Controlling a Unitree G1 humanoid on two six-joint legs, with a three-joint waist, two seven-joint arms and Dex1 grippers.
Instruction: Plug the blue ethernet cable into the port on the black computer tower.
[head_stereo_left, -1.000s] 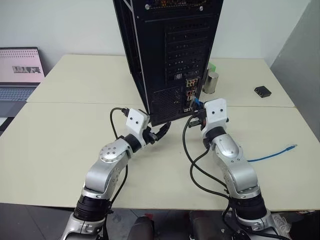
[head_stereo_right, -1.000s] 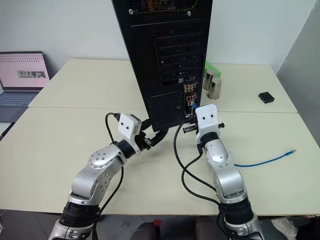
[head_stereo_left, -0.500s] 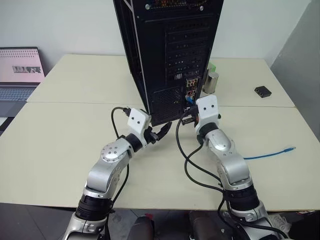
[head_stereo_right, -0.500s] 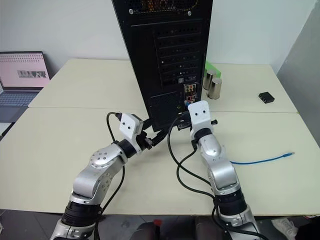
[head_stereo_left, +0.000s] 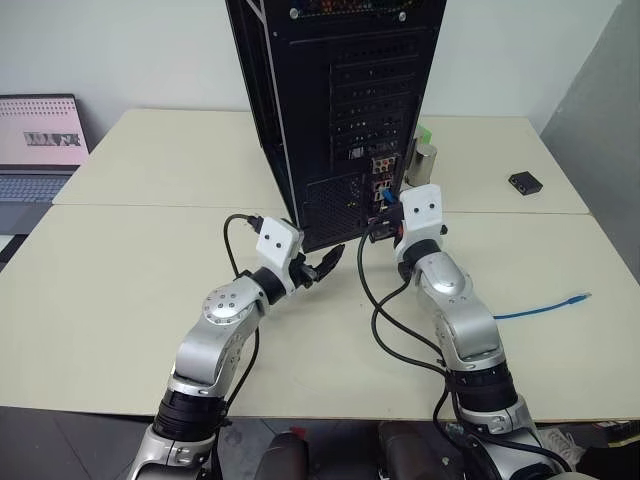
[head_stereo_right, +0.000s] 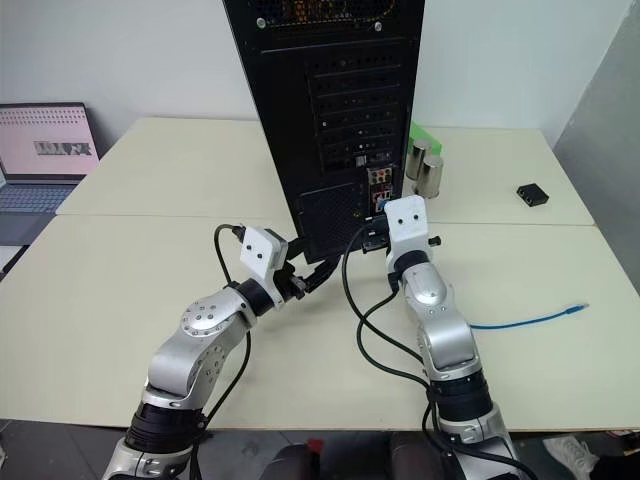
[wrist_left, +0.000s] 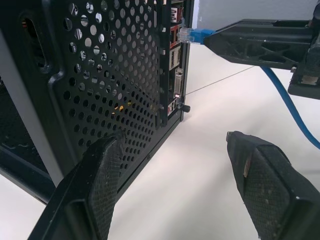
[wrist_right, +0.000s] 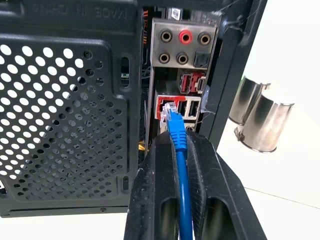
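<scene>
Right gripper (wrist_right: 177, 150) nearer tower (head_stereo_left: 330, 110) ("MADE IN CHINA"), pinching cable (wrist_right: 182, 190), left gripper (wrist_left: 175, 160) spread

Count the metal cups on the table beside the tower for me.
2, close together behind the right tool, beside the black computer tower: one nearer, one just behind it. Nothing suggests more, though the tower could hide some.

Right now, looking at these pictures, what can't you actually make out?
- Whether the plug of the blue ethernet cable has entered the port: right wrist view, the plug itself covers the socket.
- Top of the black computer tower: cut off by the upper edge in both eye views.
- Laptop: cut by the left edge, screen too small to read.
</scene>
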